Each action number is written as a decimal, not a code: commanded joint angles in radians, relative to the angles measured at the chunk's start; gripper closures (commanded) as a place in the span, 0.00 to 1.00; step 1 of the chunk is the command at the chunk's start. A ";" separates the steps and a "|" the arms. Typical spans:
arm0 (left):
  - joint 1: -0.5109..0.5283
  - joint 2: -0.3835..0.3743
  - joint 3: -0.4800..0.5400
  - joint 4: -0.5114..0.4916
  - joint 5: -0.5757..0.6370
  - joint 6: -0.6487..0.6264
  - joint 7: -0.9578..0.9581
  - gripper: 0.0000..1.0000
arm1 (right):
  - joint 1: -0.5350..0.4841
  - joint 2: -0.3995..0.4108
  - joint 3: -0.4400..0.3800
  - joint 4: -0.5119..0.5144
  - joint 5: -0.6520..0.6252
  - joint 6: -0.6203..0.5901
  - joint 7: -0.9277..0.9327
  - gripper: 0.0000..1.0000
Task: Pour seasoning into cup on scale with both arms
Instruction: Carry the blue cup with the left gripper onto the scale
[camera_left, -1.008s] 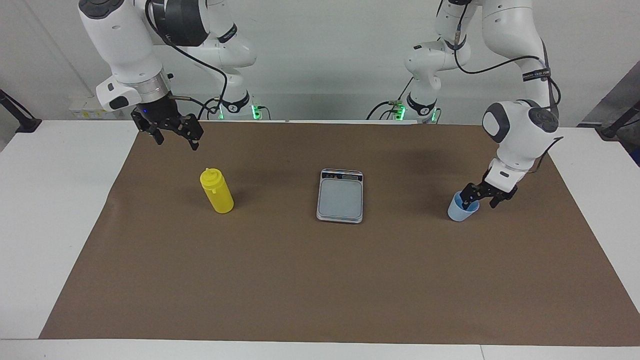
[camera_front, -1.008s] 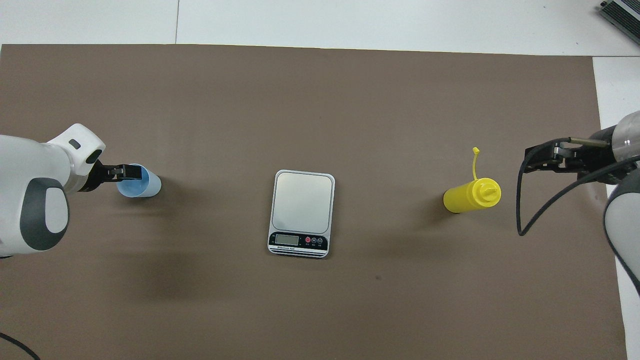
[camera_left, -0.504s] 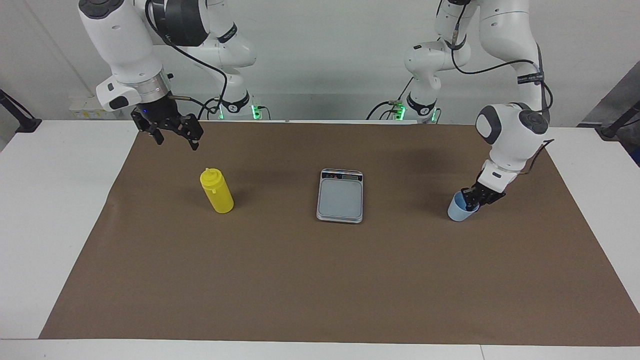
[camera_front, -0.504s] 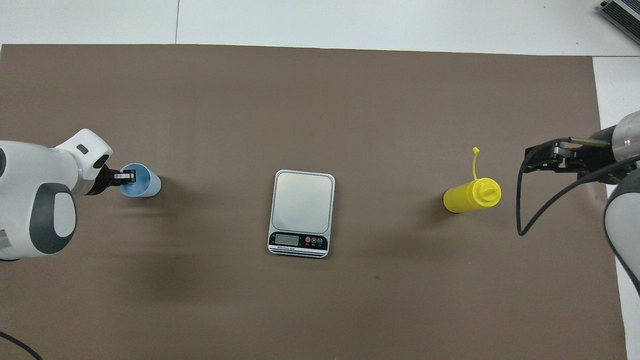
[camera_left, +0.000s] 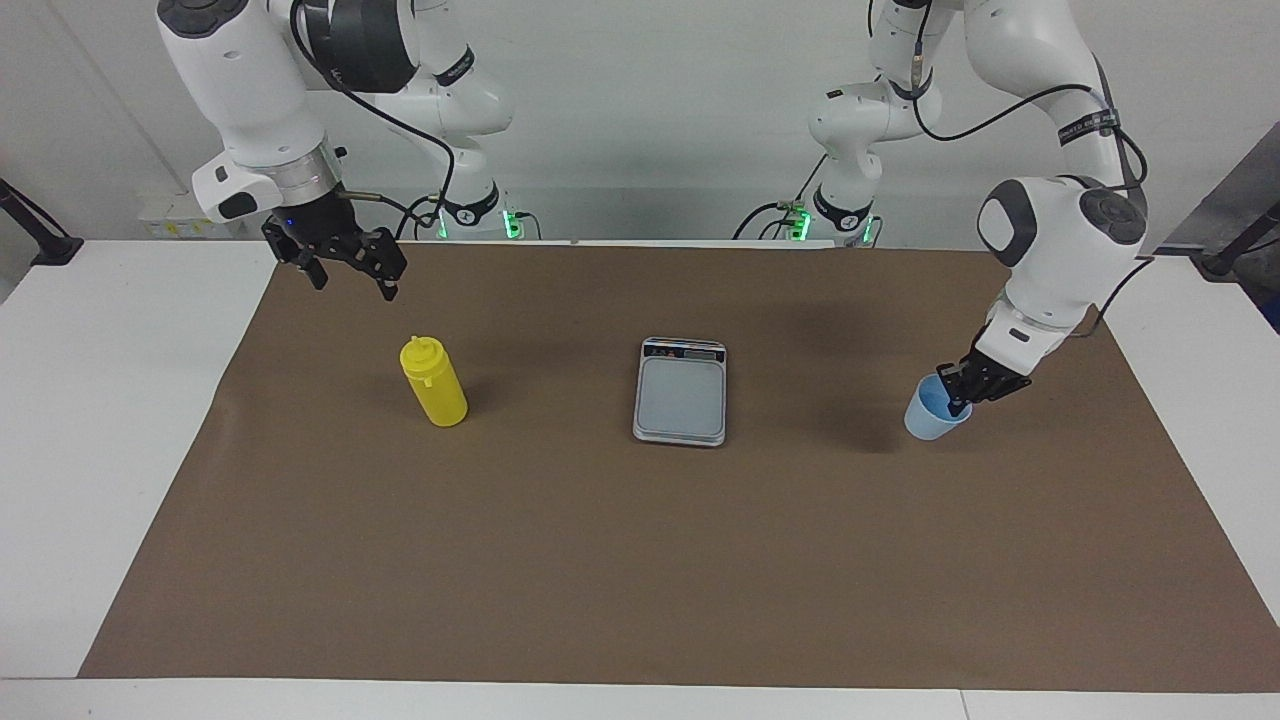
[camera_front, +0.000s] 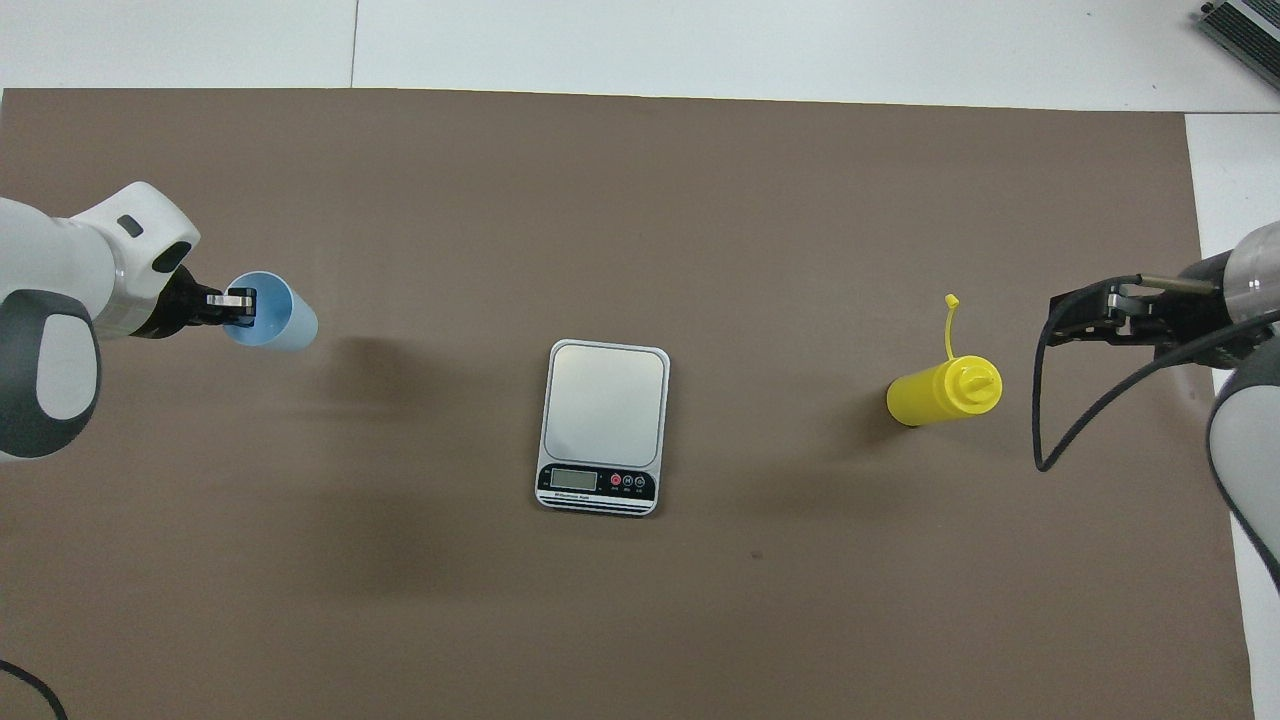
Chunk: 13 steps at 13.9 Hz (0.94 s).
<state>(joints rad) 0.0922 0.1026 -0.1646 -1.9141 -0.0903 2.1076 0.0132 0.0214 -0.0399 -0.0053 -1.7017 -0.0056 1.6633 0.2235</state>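
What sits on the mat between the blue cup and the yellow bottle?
Only the scale lies between the cup and the yellow bottle, about midway, with bare brown mat on each side of it. The overhead view shows this best.

Blue cup (camera_left: 936, 416) lifted, tilted; yellow bottle (camera_left: 434, 382) upright; scale (camera_left: 680, 392) between

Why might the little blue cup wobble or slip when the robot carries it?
The cup looks like thin plastic, so it is probably very light and easy to swing. The left gripper pinches only one spot of its rim, and the cup already hangs tilted, so it could swivel. Its smooth wall may be slippery, so a quick move might let it slide out.
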 joint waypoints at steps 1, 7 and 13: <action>-0.090 -0.024 0.002 0.062 -0.025 -0.090 -0.096 1.00 | -0.009 -0.017 0.004 -0.019 -0.001 0.007 -0.013 0.00; -0.354 -0.009 -0.023 0.095 -0.014 -0.092 -0.419 1.00 | -0.015 -0.015 -0.001 -0.019 0.001 0.007 -0.015 0.00; -0.505 0.045 -0.023 0.058 0.036 0.041 -0.576 1.00 | -0.015 -0.017 0.001 -0.019 -0.001 0.004 -0.015 0.00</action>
<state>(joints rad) -0.3884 0.1252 -0.2047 -1.8480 -0.0894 2.1054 -0.5246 0.0165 -0.0399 -0.0087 -1.7020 -0.0056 1.6630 0.2235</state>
